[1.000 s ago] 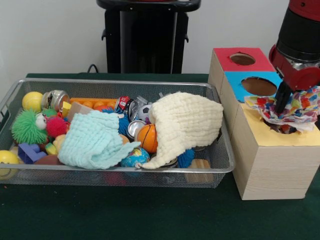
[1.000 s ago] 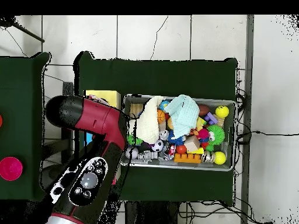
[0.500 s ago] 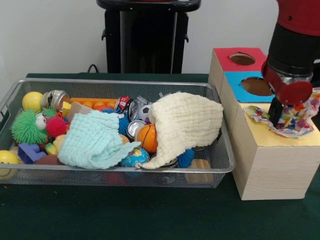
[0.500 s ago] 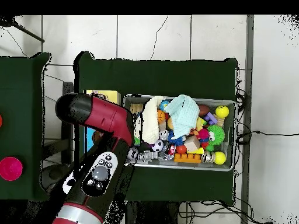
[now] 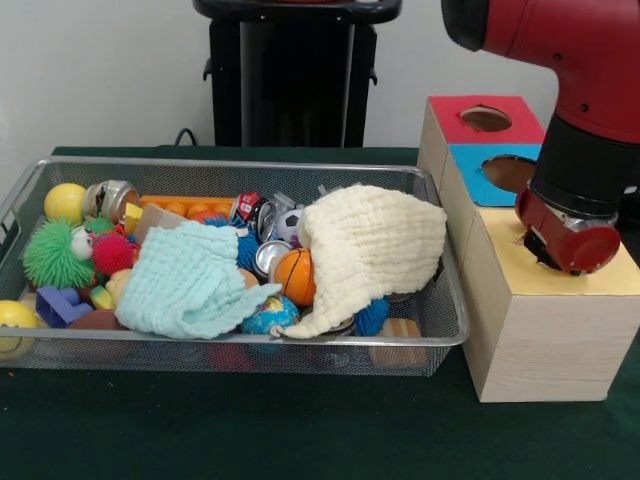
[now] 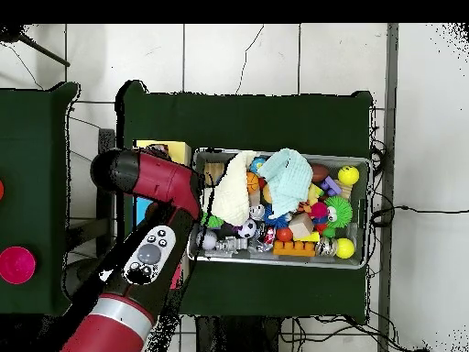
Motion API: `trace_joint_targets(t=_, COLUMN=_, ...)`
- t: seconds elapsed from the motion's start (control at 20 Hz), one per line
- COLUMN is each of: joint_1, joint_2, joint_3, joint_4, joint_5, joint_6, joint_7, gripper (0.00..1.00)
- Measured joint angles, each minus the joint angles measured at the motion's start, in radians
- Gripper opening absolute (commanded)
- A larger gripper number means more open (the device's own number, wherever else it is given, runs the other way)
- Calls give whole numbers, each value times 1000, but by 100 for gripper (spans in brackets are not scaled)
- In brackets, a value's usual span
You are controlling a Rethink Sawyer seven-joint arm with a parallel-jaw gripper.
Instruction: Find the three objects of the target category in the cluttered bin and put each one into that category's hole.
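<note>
Front view: a red and black robot arm (image 5: 575, 150) reaches down onto the yellow top of a pale wooden box (image 5: 540, 330). Its red wrist sits right at the spot where that box's hole should be. The gripper, partly in sight beneath the wrist, is clenched, but I cannot tell whether it holds anything. Just beyond the wrist are a blue-topped box with a round hole (image 5: 510, 172) and a red-topped box with a round hole (image 5: 485, 118).

Beside the wrist, across the box's edge, stands a wire mesh bin (image 5: 440, 335) packed with toys. A cream waffle-weave cloth (image 5: 375, 245) lies on the side nearest the wrist. A pale mint waffle-weave cloth (image 5: 190, 280) lies further off. The cloths look like the target category, so both seem left to fetch.

Risks: if the arm lifts while anything is snagged, that thing could come back out of the hole. Each cloth drapes over balls and cans, so pulling one may drag clutter out.

Overhead view: the arm (image 6: 147, 257) covers nearly all the boxes, leaving only a strip of yellow top (image 6: 165, 149) beyond it and bits of the blue and red tops. The bin (image 6: 362, 163) sits beside the arm's end, the cream cloth (image 6: 234, 188) nearest, the mint cloth (image 6: 289, 179) past it. The gripper is hidden here, but the yellow hole is partly visible.
</note>
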State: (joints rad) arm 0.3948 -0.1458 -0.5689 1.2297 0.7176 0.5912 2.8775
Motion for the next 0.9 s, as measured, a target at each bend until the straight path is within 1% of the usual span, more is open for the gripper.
trace_joint_targets(t=0.1, joint_1=27, joint_2=24, joint_3=-43, joint_4=-15, joint_5=8, joint_6=-1, joint_7=0, gripper=0)
trace_joint_targets(t=0.5, joint_1=43, joint_2=36, joint_3=-66, joint_4=-14, joint_5=20, joint_6=-20, joint_7=-1, gripper=0)
trace_joint_targets(t=0.8, joint_1=88, joint_2=76, joint_3=-141, joint_4=-23, joint_5=51, joint_6=-33, joint_7=0, gripper=0)
trace_joint_targets(t=0.9, joint_1=89, joint_2=74, joint_3=-140, joint_4=-18, joint_5=50, joint_6=-44, joint_7=0, gripper=0)
